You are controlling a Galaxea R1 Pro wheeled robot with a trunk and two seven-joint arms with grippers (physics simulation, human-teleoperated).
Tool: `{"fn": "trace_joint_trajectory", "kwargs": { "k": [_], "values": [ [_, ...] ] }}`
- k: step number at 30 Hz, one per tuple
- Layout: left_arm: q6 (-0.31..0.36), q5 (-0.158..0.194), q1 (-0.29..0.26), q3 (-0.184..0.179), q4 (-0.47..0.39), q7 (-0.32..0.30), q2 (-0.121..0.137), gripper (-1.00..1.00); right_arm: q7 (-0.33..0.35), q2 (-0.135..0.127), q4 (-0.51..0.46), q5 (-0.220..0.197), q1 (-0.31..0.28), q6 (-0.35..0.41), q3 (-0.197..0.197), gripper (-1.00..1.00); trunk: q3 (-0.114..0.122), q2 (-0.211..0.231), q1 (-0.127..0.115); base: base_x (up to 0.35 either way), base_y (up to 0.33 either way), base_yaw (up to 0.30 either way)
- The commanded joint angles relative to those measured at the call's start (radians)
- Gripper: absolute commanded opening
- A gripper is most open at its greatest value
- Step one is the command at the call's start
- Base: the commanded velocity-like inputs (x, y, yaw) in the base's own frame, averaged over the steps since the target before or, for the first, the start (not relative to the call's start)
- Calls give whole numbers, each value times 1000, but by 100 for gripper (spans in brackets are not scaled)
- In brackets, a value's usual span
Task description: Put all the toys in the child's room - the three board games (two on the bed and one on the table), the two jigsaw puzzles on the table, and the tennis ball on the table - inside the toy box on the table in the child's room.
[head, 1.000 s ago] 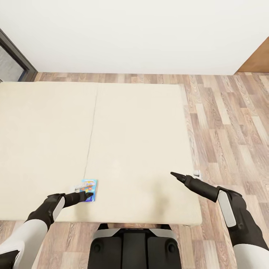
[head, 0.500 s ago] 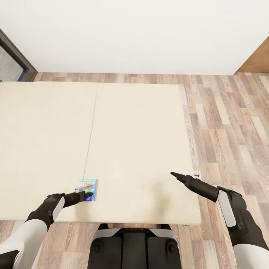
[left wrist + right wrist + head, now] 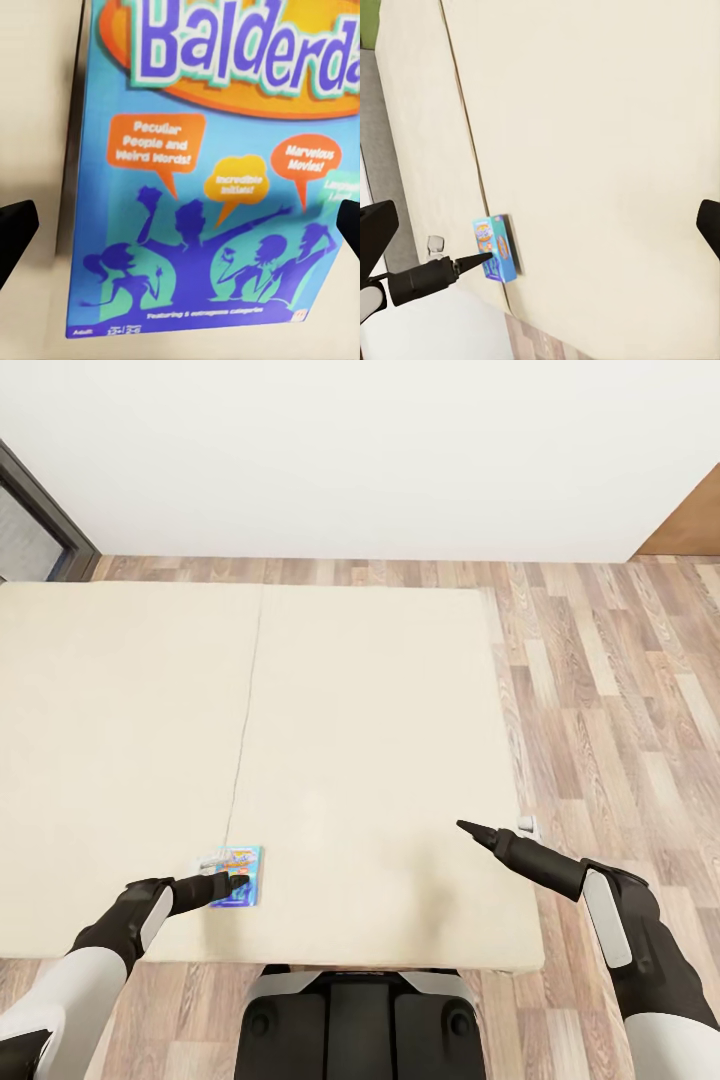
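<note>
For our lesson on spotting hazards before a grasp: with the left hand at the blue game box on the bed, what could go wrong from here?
1. The game box lies flat on the soft bed; the left hand may push it into the mattress or slide it instead of gripping.
2. The box is near the bed's front edge, so a nudge might tip it onto the floor.
3. The fingers straddle the box widely; a grasp could slip.

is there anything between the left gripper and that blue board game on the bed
Nothing visible. The left gripper is already at the blue board game on the bed, its fingers open on either side of the box.
</note>
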Motion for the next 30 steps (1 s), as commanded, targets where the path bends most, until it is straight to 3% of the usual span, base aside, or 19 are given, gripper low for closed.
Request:
{"fn": "trace_joint_trajectory", "kwargs": {
  "k": [1,21,30],
  "values": [
    [9,4,0,5,-1,-3,0,100,3,0,0,0,-1,5,-1,100,-1,-2,1,19,10,0],
    [9,4,0,5,-1,-3,-1,100,4,0,-1,0,-1,5,-1,100,-1,-2,1,4,0,0],
    [9,4,0,3,-1,-3,-1,100,4,0,-2,0,-1,5,-1,100,-1,-2,1,0,-164,0]
  ]
}}
